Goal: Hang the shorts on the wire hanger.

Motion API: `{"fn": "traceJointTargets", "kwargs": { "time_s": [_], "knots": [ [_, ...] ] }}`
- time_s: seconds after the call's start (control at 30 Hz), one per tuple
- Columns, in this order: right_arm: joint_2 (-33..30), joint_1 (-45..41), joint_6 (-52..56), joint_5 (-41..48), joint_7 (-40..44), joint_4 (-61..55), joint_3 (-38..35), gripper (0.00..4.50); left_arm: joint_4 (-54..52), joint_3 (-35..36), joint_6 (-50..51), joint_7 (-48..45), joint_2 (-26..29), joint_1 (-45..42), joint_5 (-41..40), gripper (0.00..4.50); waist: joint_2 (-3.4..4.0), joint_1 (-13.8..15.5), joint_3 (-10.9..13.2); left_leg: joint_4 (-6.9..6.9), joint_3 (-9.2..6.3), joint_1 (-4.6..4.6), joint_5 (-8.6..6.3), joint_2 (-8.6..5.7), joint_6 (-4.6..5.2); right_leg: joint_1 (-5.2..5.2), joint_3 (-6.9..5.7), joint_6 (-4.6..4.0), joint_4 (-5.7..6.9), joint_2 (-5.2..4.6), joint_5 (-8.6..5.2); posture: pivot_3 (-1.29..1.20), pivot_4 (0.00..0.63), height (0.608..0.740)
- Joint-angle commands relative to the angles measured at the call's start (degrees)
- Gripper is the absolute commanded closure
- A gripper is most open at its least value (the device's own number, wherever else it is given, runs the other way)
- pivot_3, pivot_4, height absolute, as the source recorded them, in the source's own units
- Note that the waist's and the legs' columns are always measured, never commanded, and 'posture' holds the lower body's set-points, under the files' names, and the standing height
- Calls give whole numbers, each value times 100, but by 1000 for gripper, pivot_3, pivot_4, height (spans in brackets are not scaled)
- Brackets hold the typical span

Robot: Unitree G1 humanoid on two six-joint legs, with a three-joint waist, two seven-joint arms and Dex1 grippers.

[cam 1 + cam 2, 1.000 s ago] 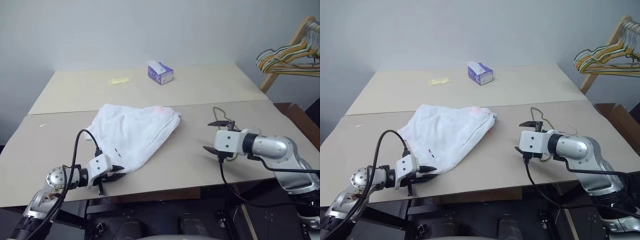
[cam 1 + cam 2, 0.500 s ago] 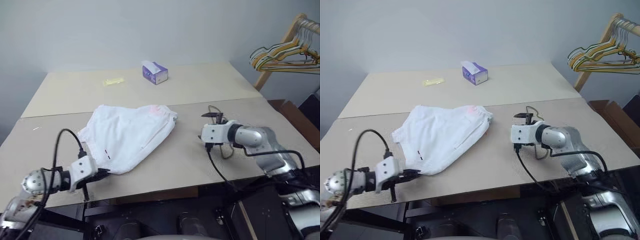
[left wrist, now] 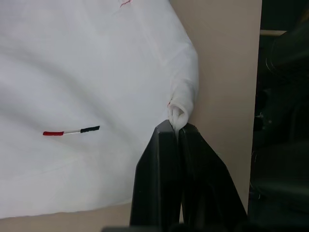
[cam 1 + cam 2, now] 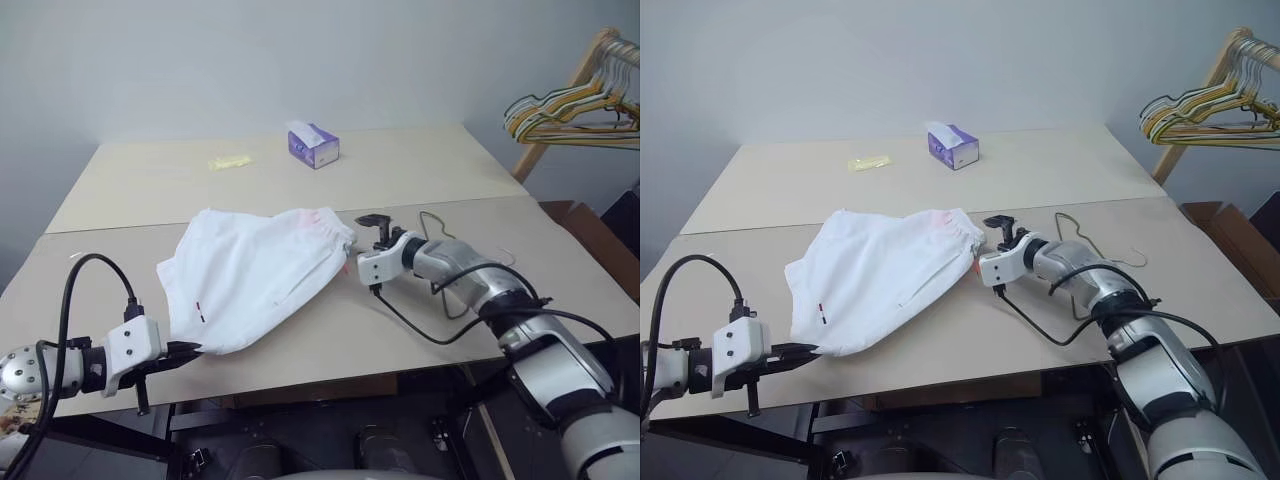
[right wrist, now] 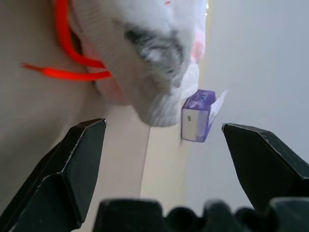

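The white shorts (image 4: 255, 275) lie spread on the near table, with the gathered waistband and a pink mark at the far right. My left gripper (image 4: 188, 350) is at the near left hem corner, shut on a fold of the cloth (image 3: 177, 112). My right gripper (image 4: 362, 252) stands open right beside the waistband's right end. Its wrist view shows the waistband (image 5: 154, 72) and a red drawstring (image 5: 67, 72) just ahead of the spread fingers. The wire hanger (image 4: 1072, 218) lies flat on the table behind my right arm, which partly hides it.
A purple tissue box (image 4: 313, 145) and a small yellow item (image 4: 230, 161) sit on the far table. A bunch of yellow and green hangers (image 4: 565, 105) hangs on a wooden rack at the far right. The near table edge runs just in front of my left gripper.
My right gripper swept left across the table from beside the hanger to the waistband's end. My left gripper drew back and up toward the near left, keeping the hem corner pinched.
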Motion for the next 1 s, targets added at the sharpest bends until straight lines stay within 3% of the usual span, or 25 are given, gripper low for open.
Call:
{"fn": "traceJointTargets", "kwargs": {
  "time_s": [0.03, 0.13, 0.47, 0.5, 0.77, 0.87, 1.0],
  "knots": [
    [23, -371, -388, -8, -214, 299, 10, 0, -170, 152, 25, 34, 42, 0, -31, 4483, 0, 8, 0, 0, 0, 0, 0, 0, 0, 1, 0, 0, 0, 0, 0, 108, 0, 740],
    [46, -466, -654, -45, -193, 484, 117, 667, -183, 144, 35, 33, 31, 2, -35, 4500, 0, 4, 0, -3, -1, 0, 0, 0, 0, 1, 0, 0, -2, 0, 0, 104, 0, 740],
    [285, -806, -1003, -280, -417, 1135, 412, 4270, -199, 175, 104, -155, 94, -15, -148, 4500, 0, -43, 0, -4, 0, 4, 0, 2, 0, 0, 0, -3, 4, 1, 0, 103, 0, 740],
    [301, -830, -1010, -278, -434, 1176, 405, 4457, -203, 187, 111, -163, 97, -5, -149, 4500, 0, -43, 0, -4, 0, 4, 0, 2, 0, -1, 0, -3, 4, 2, 0, 104, 0, 740],
    [116, -833, -787, -240, -290, 994, 271, 4457, 143, 32, -83, 411, -47, -511, 388, 4500, 1, 13, 1, -4, -4, 3, 0, 1, -1, 1, -2, -5, 4, 2, -1, 98, 0, 740],
    [-483, -402, -770, 339, 647, -100, -79, 4457, 11, 211, 228, 161, -26, -673, -181, 4500, 2, 45, 1, -3, -8, 1, 3, 1, -5, 0, -5, -5, 5, 1, -1, 94, 0, 740],
    [-1526, 881, -378, 1468, 2287, -2447, -460, 4457, -257, 512, 386, -551, 265, -196, -632, 4500, 0, 115, -1, -8, -9, -4, -7, 2, -1, -2, -8, 4, -6, -2, -6, 60, 0, 740]
  ]
}}
